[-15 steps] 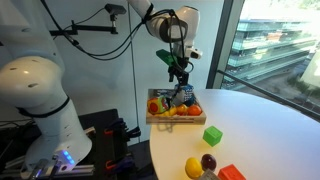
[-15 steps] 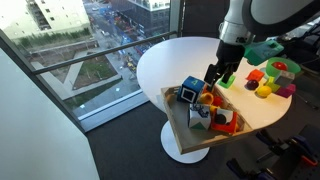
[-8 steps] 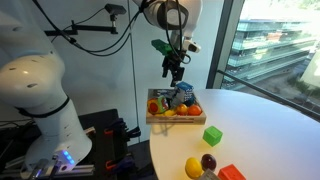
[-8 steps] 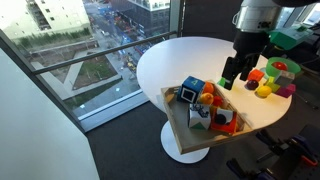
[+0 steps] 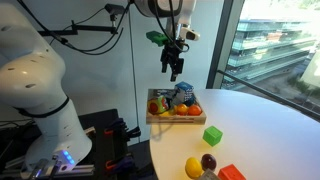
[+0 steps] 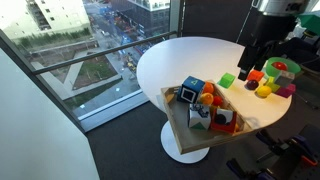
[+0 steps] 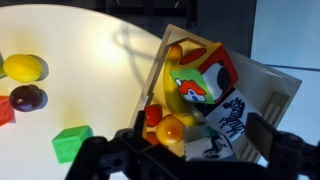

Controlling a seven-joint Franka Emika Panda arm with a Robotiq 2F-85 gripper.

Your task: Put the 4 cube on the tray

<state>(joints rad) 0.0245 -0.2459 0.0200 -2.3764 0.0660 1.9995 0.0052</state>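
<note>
A round white counter (image 6: 170,60) stands close beside floor-to-ceiling windows (image 6: 70,55) looking down on daylit streets and buildings, with a dark floor (image 6: 125,150) beneath and a pale wall (image 5: 105,75) behind.

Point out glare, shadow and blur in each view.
Wrist view: table washed out white, fingers dark and blurred, a soft shadow on the table beside the tray. In both exterior views: sharp enough, daylight from the windows, no strong glare.

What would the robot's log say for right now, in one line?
claw: open, empty, above tray | 3 cube: in tray | green cube: outside tray
</note>
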